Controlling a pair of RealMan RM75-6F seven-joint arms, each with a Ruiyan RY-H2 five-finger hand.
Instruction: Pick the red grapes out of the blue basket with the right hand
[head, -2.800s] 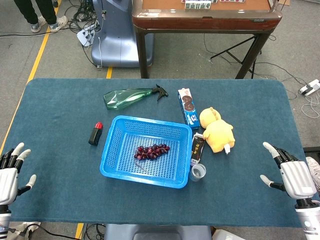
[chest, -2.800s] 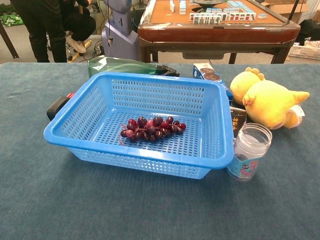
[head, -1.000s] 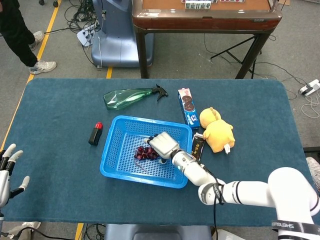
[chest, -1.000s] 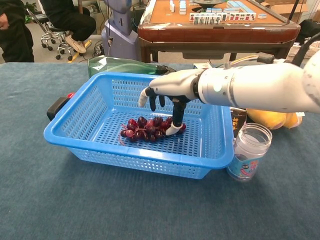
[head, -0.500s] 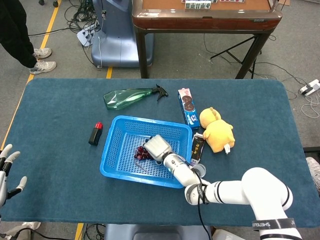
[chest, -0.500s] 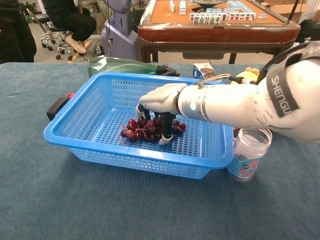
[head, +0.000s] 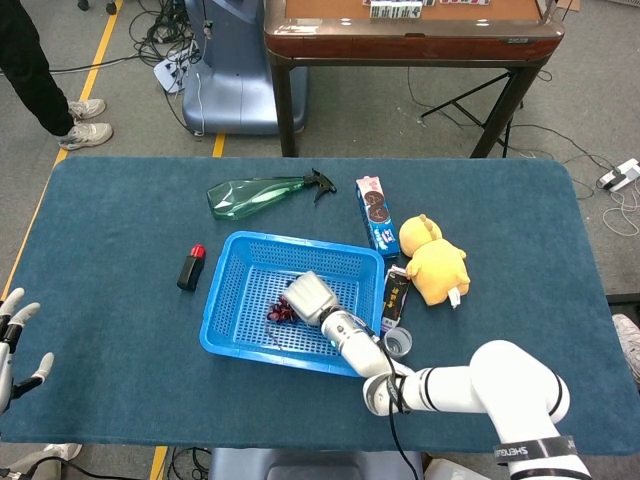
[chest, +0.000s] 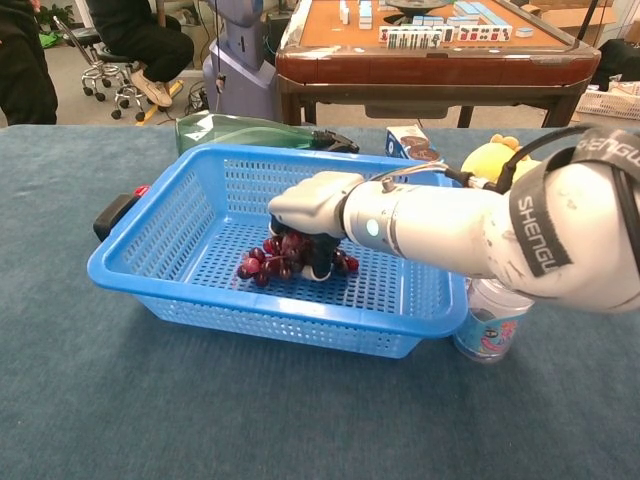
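Note:
A bunch of red grapes (chest: 262, 263) (head: 277, 313) lies on the floor of the blue basket (chest: 150, 256) (head: 232, 305) in the middle of the table. My right hand (chest: 308, 215) (head: 308, 297) is down inside the basket on top of the bunch, its fingers curled around the right part of it. The grapes rest on the basket floor, and their left end sticks out from under the hand. My left hand (head: 14, 335) hovers open at the table's left front edge, holding nothing.
A clear jar (chest: 497, 320) and a dark packet (head: 395, 295) stand just right of the basket. A yellow plush (head: 434, 262), a blue cookie box (head: 375, 212), a green spray bottle (head: 258, 192) and a black and red object (head: 190, 267) lie around it.
My right hand came in from the table's right edge, reached into the basket, lowered onto the grapes and closed its fingers around them. The left hand drifted slightly higher.

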